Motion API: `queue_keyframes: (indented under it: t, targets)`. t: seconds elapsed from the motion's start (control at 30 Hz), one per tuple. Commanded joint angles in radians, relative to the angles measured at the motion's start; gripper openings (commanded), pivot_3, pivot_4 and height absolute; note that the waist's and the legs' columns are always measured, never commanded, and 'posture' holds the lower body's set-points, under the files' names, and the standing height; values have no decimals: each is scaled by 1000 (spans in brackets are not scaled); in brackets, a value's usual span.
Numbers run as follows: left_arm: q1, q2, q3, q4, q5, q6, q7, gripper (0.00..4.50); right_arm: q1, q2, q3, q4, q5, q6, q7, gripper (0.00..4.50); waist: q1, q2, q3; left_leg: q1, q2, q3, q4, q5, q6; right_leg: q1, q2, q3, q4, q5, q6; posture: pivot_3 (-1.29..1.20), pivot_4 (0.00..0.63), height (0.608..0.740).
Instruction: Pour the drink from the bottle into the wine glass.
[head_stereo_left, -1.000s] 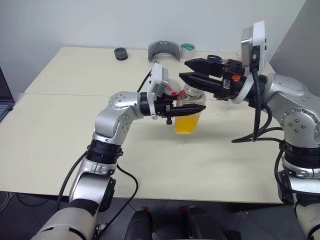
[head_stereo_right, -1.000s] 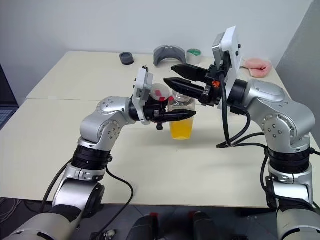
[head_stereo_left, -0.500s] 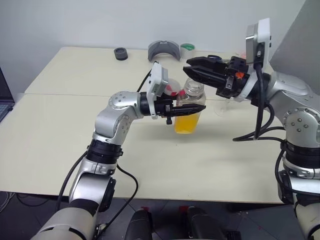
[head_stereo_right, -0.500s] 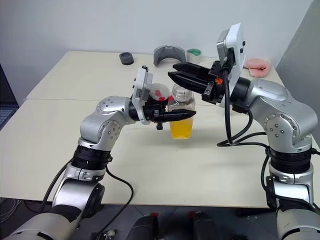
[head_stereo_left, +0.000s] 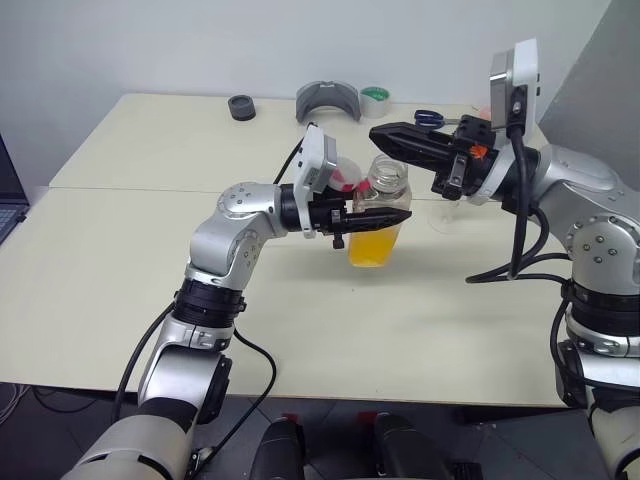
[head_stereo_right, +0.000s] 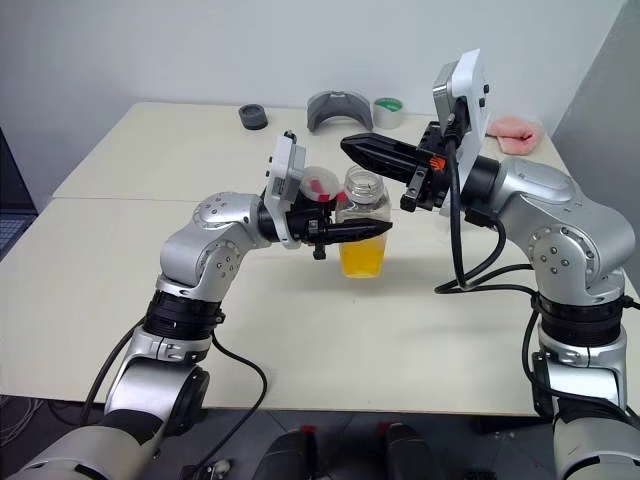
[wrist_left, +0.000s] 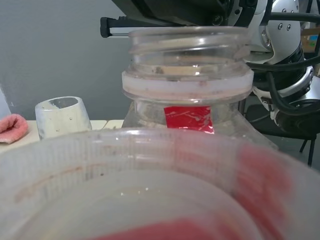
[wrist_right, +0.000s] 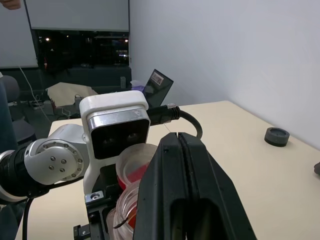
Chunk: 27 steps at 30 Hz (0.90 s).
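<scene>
The bottle (head_stereo_left: 380, 222) is clear, with no cap on its mouth, and orange-yellow drink (head_stereo_left: 374, 246) fills its lower half. My left gripper (head_stereo_left: 400, 215) reaches in from the left and is shut on the bottle's body. A red-and-white cap (head_stereo_left: 344, 178) lies on that hand, just left of the bottle's neck. My right gripper (head_stereo_left: 376, 133) points left just above the bottle's mouth, shut with nothing between its fingers (wrist_right: 176, 150). The wine glass (head_stereo_left: 446, 218) stands behind my right arm, which hides most of it; its round foot shows.
At the table's far edge lie a black round piece (head_stereo_left: 241, 106), a grey curved part (head_stereo_left: 327, 100), a green tape roll (head_stereo_left: 375, 95), blue-handled scissors (head_stereo_left: 428, 117) and a pink cloth (head_stereo_right: 515, 130). A seam crosses the tabletop (head_stereo_left: 120, 240).
My right gripper, open just above the bottle's mouth a second ago, has shut. The bottle and my left arm have kept still.
</scene>
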<state>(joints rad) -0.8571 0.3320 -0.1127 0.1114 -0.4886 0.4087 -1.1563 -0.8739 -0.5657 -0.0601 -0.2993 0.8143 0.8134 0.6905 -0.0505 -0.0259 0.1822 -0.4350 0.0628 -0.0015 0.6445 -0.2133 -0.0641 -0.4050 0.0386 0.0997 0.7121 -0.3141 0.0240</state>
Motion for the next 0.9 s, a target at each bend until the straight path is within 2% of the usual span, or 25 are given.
queue_keyframes:
  t: [0.03, 0.37, 0.67, 0.9]
  targets:
    - [-14, 4, 26, -33, -10, -8, 18, 1771, -19, -10, -49, -30, 24, -2, -7, 52, 0, 0, 0, 0, 0, 0, 0, 0, 0, 0, 0, 0, 0, 0, 0, 0, 150, 740]
    - [16, 16, 64, -26, 43, -29, 170, 1771, 22, -53, -93, -121, 114, 71, -31, 52, 0, 0, 0, 0, 0, 0, 0, 0, 0, 0, 0, 0, 0, 0, 0, 0, 150, 740]
    - [67, 13, 144, 20, 185, -97, 486, 1771, 122, -50, -59, -212, 124, 57, -20, 52, 0, 0, 0, 0, 0, 0, 0, 0, 0, 0, 0, 0, 0, 0, 0, 0, 150, 740]
    - [119, 27, 233, 38, 238, -142, 666, 1771, 235, -39, -10, -262, 86, -7, 16, 52, 3, 0, 0, 0, 0, 0, 0, 0, 0, 0, -1, 0, 0, 0, 0, 0, 150, 740]
